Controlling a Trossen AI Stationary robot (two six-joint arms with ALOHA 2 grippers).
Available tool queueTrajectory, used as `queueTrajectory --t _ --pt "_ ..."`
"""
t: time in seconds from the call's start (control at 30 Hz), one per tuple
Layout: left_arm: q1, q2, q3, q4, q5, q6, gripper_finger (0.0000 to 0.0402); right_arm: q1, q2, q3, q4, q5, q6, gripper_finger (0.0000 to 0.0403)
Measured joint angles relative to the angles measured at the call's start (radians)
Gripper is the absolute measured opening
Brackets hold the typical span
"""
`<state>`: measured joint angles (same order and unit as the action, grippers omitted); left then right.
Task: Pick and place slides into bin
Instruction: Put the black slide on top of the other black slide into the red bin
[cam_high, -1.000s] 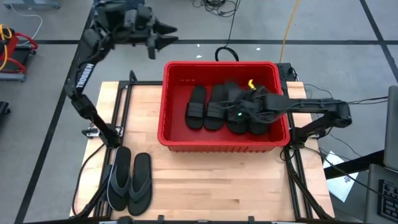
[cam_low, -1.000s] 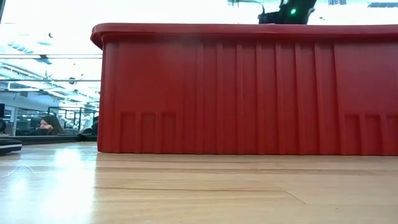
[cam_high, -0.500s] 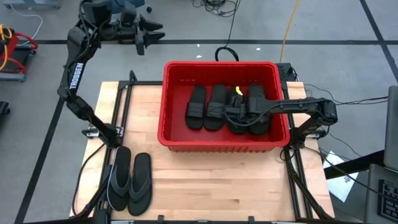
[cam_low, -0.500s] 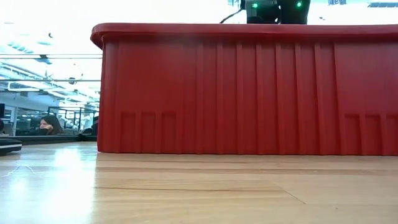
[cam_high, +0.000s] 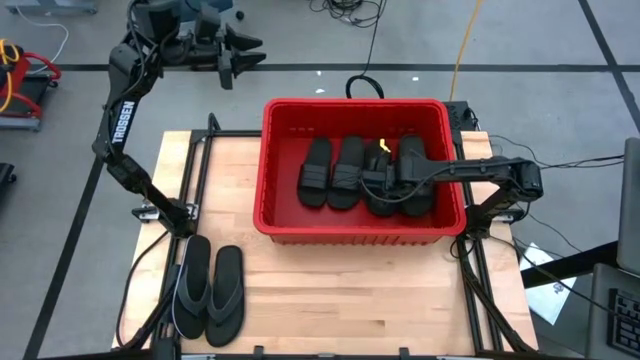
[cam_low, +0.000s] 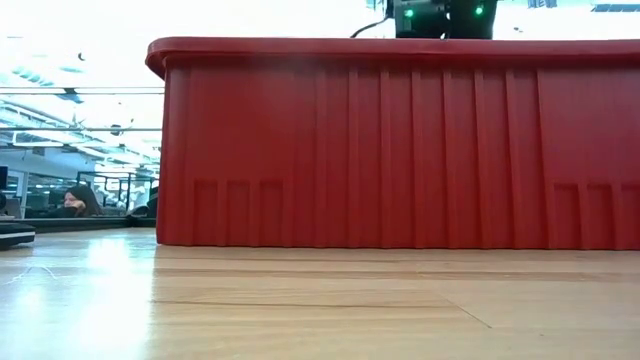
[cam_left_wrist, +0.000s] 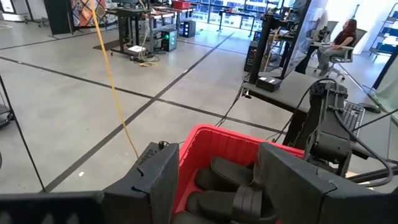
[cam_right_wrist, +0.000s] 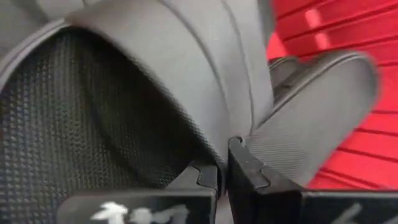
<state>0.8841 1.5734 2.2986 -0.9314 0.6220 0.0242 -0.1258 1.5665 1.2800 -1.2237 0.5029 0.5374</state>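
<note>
While reaching down into the bin (cam_high: 350, 103) from the 3 o'clock side, resting the right end effector (cam_high: 372, 183) on the third of four banded slides (cam_high: 318, 170) lying abreast inside, long axes running 12 to 6 o'clock. Pressing its fingers (cam_right_wrist: 245, 171) together right at the edge of a ribbed strap (cam_right_wrist: 186, 68); not possible to tell whether pinching any of it.

Hanging the left end effector (cam_high: 240, 57) high beyond the counter's (cam_high: 330, 290) 11 o'clock corner, fingers about half open, gripping nothing, pointing toward 3 o'clock.

Waiting at the counter's 7 o'clock corner: the thong-strap pair (cam_high: 210, 290), side by side, long axes also running 12 to 6 o'clock. Lying toward 6 o'clock from the left end effector, well apart, and toward 8 o'clock from the right one, beyond the bin wall.

Judging the left arm the nearer for that pair, its base sitting just beside it. Probably calling for a descent with fingers spreading 9 to 3 o'clock, across a sole's width.
</note>
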Motion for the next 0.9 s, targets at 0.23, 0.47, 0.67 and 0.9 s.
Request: queueTrajectory --t 0.23,0.47,0.67,0.9 --pt "0.0 0.0 0.0 0.0 0.0 0.0 0.0218 -0.01 -0.002 -0.042 0.044 -0.156 -0.003 0.0003" --pt "0.0 0.0 0.0 0.001 0.0 0.021 0.0218 -0.01 -0.029 -0.044 0.039 -0.236 -0.053 0.0055" --pt "0.0 0.001 0.0 0.001 0.004 0.024 0.0218 -0.033 -0.104 -0.045 0.08 -0.34 -0.108 0.0124" --pt "0.0 0.001 0.0 0.0 0.011 0.02 0.0218 -0.077 -0.233 -0.045 0.154 -0.341 -0.171 0.0167"
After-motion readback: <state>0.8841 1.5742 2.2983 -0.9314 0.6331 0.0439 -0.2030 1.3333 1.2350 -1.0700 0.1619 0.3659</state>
